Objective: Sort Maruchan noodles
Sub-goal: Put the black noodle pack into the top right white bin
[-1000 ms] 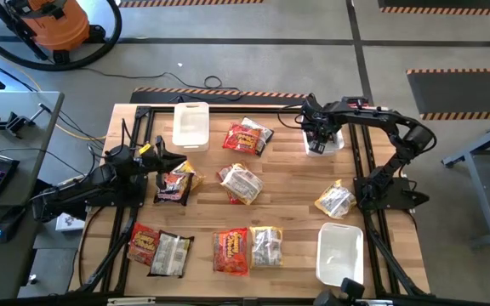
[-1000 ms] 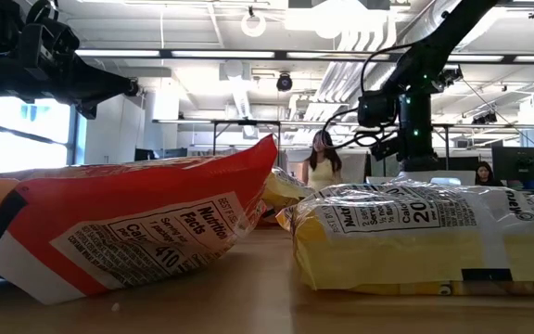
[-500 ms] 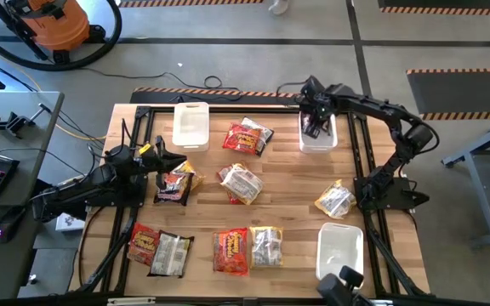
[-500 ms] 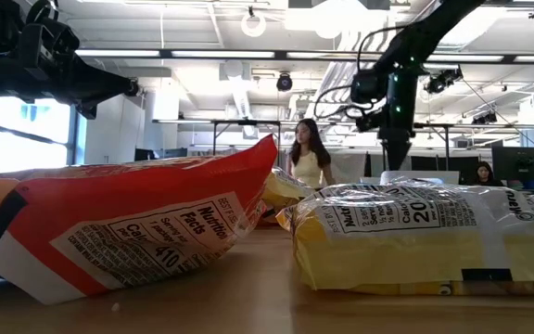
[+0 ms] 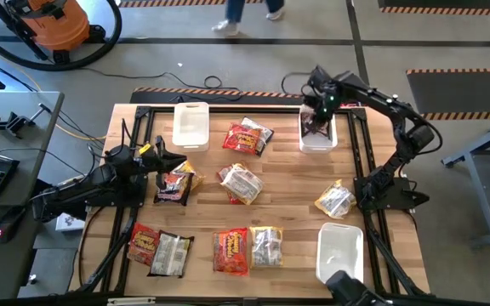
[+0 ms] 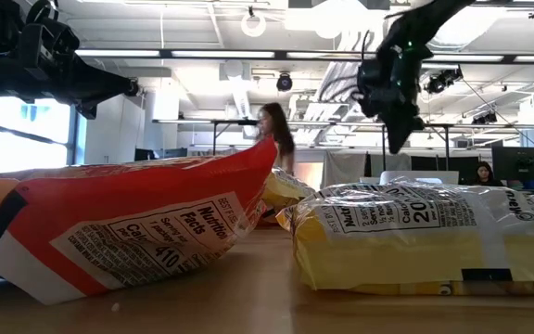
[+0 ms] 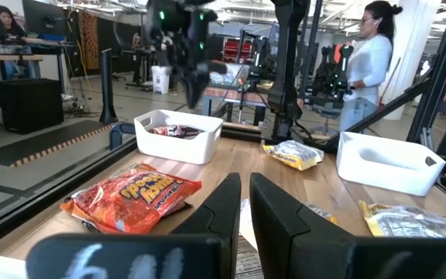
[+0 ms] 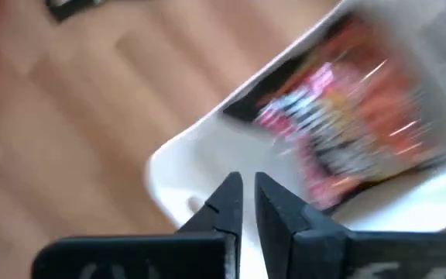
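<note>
Several Maruchan packets lie flat on the table: red-orange ones (image 5: 247, 136) (image 5: 231, 251) (image 5: 143, 245), yellow-white ones (image 5: 241, 183) (image 5: 334, 200) (image 5: 267, 246), and dark ones (image 5: 175, 183) (image 5: 171, 253). Another dark-and-red packet (image 8: 347, 116) lies inside the far white bin (image 5: 317, 136). My right gripper (image 5: 321, 100) hangs shut and empty above that bin's far end, and its fingers (image 8: 245, 194) point down at the rim. My left gripper (image 5: 156, 157) stays shut and empty, above the far edge of the dark packet by the table's left side.
A second white bin (image 5: 190, 125) stands at the far left of the table and a third one (image 5: 340, 252) at the near right. Black frame rails run along the table's edges. A person walks past beyond the far edge (image 6: 272, 130). Bare wood shows in the table's middle right.
My right gripper has risen from inside the far bin and drawn back toward the table's far edge, tipping as it went. The dark-and-red packet now shows lying in that bin. A person has walked leftward across the room behind the table.
</note>
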You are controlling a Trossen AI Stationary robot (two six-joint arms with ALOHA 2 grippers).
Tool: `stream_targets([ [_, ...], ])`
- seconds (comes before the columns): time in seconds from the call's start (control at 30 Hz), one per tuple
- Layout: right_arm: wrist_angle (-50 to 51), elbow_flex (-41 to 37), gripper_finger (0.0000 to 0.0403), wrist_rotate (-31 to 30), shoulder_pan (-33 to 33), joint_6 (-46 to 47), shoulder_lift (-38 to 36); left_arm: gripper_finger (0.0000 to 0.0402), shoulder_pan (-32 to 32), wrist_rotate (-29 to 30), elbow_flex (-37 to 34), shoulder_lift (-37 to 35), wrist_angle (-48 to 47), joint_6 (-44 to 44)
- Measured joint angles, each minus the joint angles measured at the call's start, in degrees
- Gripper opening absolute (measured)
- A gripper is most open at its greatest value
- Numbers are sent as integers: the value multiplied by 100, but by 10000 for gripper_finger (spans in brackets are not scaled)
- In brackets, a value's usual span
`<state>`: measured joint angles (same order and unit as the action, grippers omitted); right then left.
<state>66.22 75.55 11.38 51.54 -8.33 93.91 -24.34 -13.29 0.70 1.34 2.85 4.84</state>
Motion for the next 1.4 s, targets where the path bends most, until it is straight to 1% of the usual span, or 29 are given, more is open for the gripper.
stream_targets([
  [0.1,-331,-625,7,-234,-93,383,4,23,0,1,0,-2,0,0],
  [0.23,-1127,-1395,2,-184,-177,895,7,23,0,1,0,-2,0,0],
  [0.37,-1993,-1858,0,-262,-170,1311,9,23,0,1,0,0,0,0],
  [0.43,-2308,-1997,0,-531,-172,1457,8,23,0,1,-1,-2,0,2],
  [0.53,-2630,-2115,0,-975,-158,1497,9,23,0,1,0,-1,0,0],
  [0.67,-3153,-2201,0,-1198,-44,1499,9,23,0,1,0,-1,-2,0],
  [0.77,-3352,-2208,0,-1389,28,1498,9,23,0,1,1,0,0,0],
  [1.07,-3933,-2213,0,-1748,-69,1347,-250,23,0,1,1,-2,0,2],
  [1.17,-4184,-2204,0,-1992,-54,1309,-398,23,0,1,0,-2,0,2],
  [1.27,-4641,-2189,0,-2400,-39,1256,-433,23,0,1,1,0,0,1],
  [1.33,-4726,-2191,0,-2462,-1,1243,-433,23,0,1,1,0,-2,2],
  [1.4,-4888,-2191,0,-2375,38,1239,-424,23,0,1,-1,0,0,0],
])
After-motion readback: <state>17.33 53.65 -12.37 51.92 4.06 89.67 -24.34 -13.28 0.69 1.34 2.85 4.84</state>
